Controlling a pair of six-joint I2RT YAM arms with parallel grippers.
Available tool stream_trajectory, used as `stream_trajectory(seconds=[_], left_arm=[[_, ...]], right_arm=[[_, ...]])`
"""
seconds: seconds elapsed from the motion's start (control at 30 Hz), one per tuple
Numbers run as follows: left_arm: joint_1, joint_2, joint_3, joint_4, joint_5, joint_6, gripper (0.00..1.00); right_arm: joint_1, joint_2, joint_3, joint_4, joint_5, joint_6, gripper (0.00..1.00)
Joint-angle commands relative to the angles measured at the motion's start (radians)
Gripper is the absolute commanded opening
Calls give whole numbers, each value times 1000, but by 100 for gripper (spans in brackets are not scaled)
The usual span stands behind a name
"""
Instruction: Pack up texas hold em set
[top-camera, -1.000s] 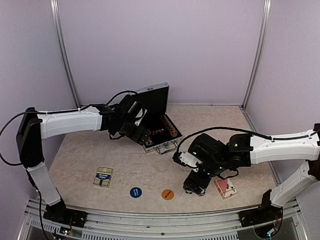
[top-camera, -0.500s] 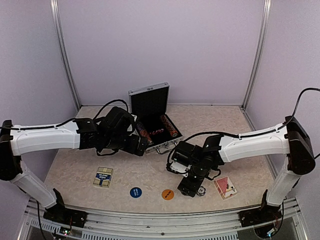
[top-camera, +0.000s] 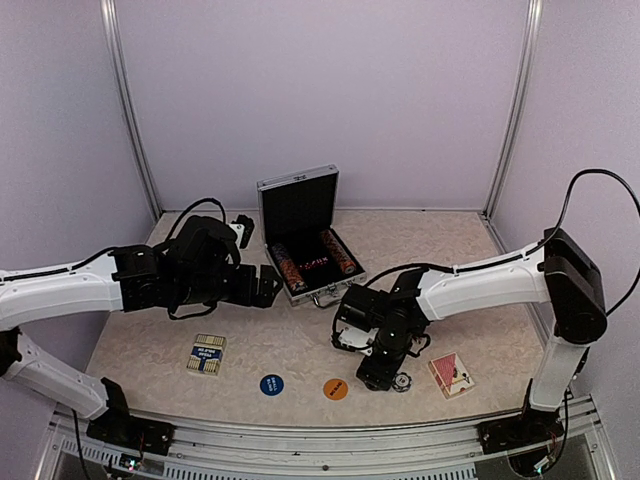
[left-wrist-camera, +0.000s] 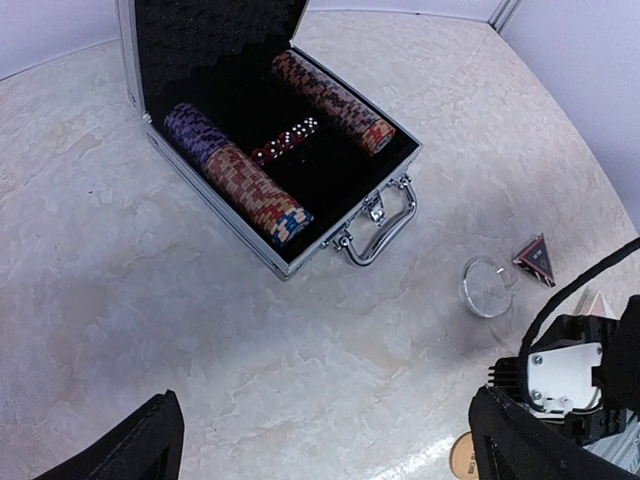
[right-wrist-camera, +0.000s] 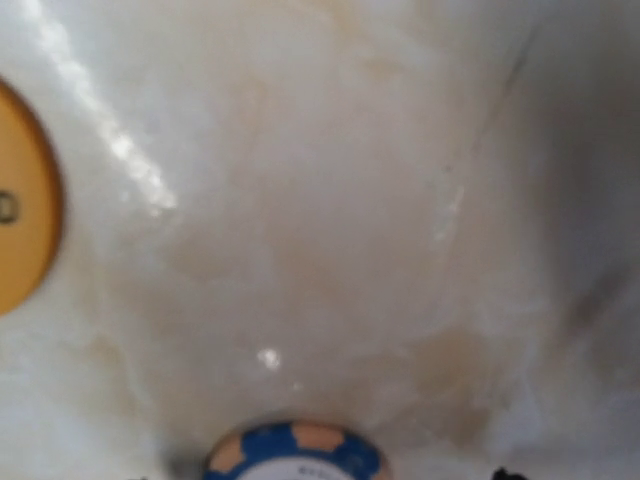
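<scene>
The little silver case (top-camera: 298, 205) sits open near the middle of the far edge of the surface (top-camera: 480, 260). Its lid stands up, and the inside is black. Two rows of striped chips (left-wrist-camera: 240, 170) lie in it, one along each side. Some small red dice (left-wrist-camera: 285, 145) lie between the rows. The metal handle (left-wrist-camera: 385, 225) points toward the near edge.

The left claw (left-wrist-camera: 325, 420) is wide open and holds nothing. It hangs over the surface just to the left of the case.

The right claw (top-camera: 385, 372) points down close to the near edge, right of the middle. It is open. Its own camera is blurry and shows one blue striped chip (right-wrist-camera: 295, 452) at the very bottom.

A clear disc (left-wrist-camera: 485, 285) lies just beside the right claw, and a dark triangle (left-wrist-camera: 535, 260) lies near that disc. An orange disc (top-camera: 336, 388) and a blue disc (top-camera: 271, 384) lie side by side along the near edge. A blue card deck (top-camera: 206, 354) lies toward the near left corner. A red card deck (top-camera: 451, 374) lies by the near edge, to the right of the right claw.
</scene>
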Motion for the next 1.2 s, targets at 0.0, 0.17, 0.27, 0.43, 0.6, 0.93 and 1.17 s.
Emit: stream_trajectory(seconds=[0.0, 0.17, 0.27, 0.43, 0.6, 0.93, 1.17], left_arm=[[-7, -38, -8, 9, -26, -19, 99], [-7, -50, -11, 12, -28, -21, 99], [-7, -50, -15, 15, -29, -22, 99], [-7, -53, -16, 18, -32, -26, 99], [-7, -53, -15, 20, -32, -38, 99], [1, -31, -57, 72, 62, -93, 99], [48, -4, -146, 237, 274, -135, 99]], right_arm=[[-7, 30, 1, -17, -16, -9, 72], [-6, 46, 3, -18, -54, -9, 69], [-6, 58, -1, -21, -58, -8, 64], [-7, 68, -4, -32, -74, -8, 52], [-6, 73, 11, -44, -63, -11, 40], [0, -51, 30, 33, 32, -13, 38], [11, -162, -10, 102, 82, -13, 38]])
